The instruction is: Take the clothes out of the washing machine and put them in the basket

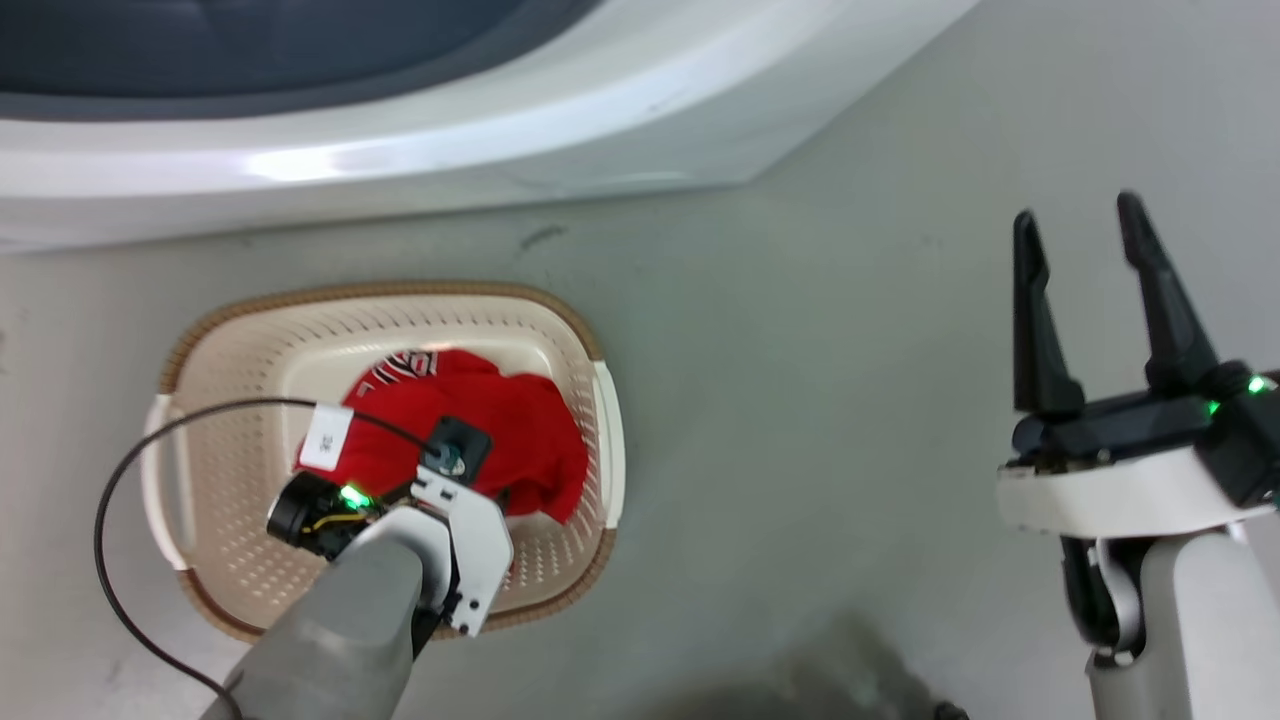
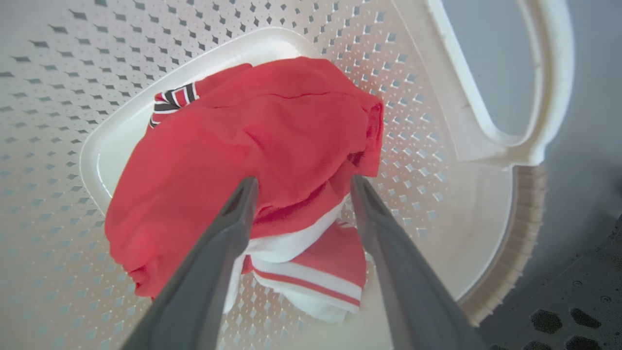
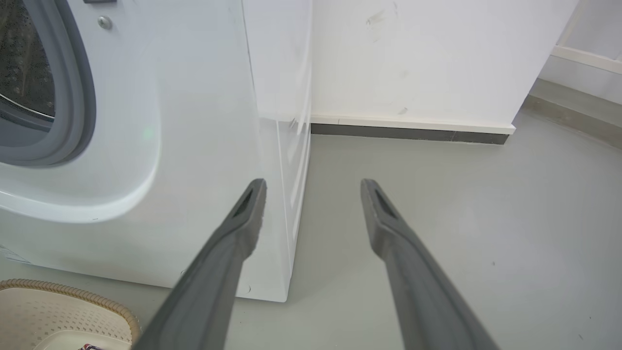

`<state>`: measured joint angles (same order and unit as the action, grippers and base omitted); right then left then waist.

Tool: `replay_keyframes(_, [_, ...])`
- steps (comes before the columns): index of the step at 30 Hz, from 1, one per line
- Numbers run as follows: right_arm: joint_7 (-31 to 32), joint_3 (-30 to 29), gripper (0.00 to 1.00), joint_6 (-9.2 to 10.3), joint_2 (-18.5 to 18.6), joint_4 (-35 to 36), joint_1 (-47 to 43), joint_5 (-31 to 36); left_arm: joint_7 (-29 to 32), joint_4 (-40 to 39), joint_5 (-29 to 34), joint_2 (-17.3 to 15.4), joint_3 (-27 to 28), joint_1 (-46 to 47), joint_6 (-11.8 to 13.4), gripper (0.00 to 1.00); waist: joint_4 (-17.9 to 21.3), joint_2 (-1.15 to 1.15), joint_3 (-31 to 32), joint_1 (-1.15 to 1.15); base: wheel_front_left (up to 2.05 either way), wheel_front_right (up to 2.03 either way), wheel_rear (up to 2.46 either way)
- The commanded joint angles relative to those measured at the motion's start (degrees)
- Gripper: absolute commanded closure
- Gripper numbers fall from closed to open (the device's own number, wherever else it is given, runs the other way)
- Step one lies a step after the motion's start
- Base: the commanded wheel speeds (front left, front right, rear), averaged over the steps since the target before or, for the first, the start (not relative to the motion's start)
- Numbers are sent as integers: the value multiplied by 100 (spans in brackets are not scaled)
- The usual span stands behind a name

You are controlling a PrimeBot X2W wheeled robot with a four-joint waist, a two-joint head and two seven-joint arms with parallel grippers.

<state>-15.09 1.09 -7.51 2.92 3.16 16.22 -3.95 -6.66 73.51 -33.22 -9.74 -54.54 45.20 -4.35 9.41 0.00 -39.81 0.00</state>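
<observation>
Left gripper (image 2: 303, 184), fingers spread with nothing clamped between them, hangs inside the basket (image 1: 400, 290) directly over the clothes (image 2: 243, 136). Right gripper (image 1: 1078, 215), likewise spread and empty, is held over bare floor (image 1: 850, 350), well apart from the load.

Washing machine (image 1: 500, 150): white front at the top of the head view. Its grey door ring (image 3: 82, 97) frames a drum (image 3: 24, 63) too dark to tell whether garments remain.

Basket: cream, perforated, brown-rimmed, standing on the floor just before the machine.

Clothes: a crumpled red heap of thin fabric lying on the basket bottom. White-and-red striped trim (image 2: 311, 277) folds out beneath the heap, and a black-and-white marking (image 2: 172, 97) shows at its far edge.

Judged step: the placing of this garment, with the load already in the basket. The next move calls for lifting the left arm straight out without snagging fabric, then checking the drum.
</observation>
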Motion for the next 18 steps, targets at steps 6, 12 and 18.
replay_keyframes(6, [-12, 37, 0, 4, -5, -149, -539, 162, -573, 16, -147, 155, 57, -461, -63, 0, -430, 0, 1115, 0, 0, 0, 0])
replay_keyframes(12, [-12, 53, 0, 4, -5, -212, -858, 229, -819, -107, -244, 208, 170, -692, 3, 0, -625, 0, 1669, 0, 0, 0, 0])
replay_keyframes(18, [-12, 58, 0, 4, -6, -246, -1100, 270, -861, -998, -220, -48, 579, -958, 377, 0, -755, 0, 2156, 0, 0, 0, 0])
